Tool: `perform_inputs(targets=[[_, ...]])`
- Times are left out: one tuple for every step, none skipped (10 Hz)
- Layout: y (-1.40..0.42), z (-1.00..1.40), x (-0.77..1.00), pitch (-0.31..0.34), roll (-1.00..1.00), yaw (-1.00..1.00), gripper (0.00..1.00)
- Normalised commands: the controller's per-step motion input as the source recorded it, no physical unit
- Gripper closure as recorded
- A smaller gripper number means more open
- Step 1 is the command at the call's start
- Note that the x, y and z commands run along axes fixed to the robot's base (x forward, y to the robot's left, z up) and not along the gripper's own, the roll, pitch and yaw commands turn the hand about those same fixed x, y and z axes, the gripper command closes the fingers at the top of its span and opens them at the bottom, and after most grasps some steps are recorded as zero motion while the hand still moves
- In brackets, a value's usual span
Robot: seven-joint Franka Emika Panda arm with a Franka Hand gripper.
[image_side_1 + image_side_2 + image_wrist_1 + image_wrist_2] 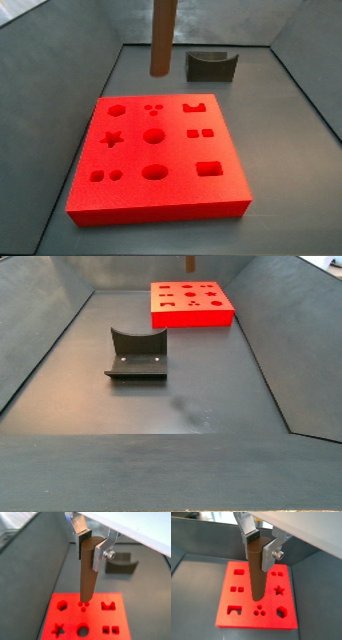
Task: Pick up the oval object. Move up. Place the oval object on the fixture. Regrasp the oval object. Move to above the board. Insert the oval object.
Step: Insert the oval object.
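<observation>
- The oval object (256,574), a stiff, light-looking brown peg, hangs upright, clamped at its top in my gripper (259,546).
- Its tip hovers above the board (214,195), probably over the far recesses.
- The fixture (211,66) stands clear behind; open floor all round.

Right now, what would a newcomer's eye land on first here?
The large bright red slab with shaped recesses lies on the dark floor. The slim brown rod hangs upright above it, clamped at its top in the silver-fingered gripper. The small dark notched block stands empty beyond the slab.
</observation>
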Motion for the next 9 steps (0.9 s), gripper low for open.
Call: perform_inputs(targets=[[-0.44,-0.46,0.0,-0.081,0.0,-0.79,1.0],[-0.34,-0.51,-0.01,-0.116,0.0,-0.87,1.0],[-0.27,-0.53,-0.01,-0.126,0.0,-0.9,1.0],[-0.27,-0.49,-0.01,-0.106,0.0,-0.9,1.0],[-0.27,-0.48,-0.01,-0.093,0.0,-0.9,1.0],[-0.7,0.0,0.21,-0.01,-0.03,-0.39,1.0],[-0.48,0.16,0.0,0.046,0.18,0.21,1.0],[-0.4,0.72,-0.04,0.08,0.2,-0.69,1.0],[-0.21,0.58,-0.01,0.039,0.14,-0.86,1.0]])
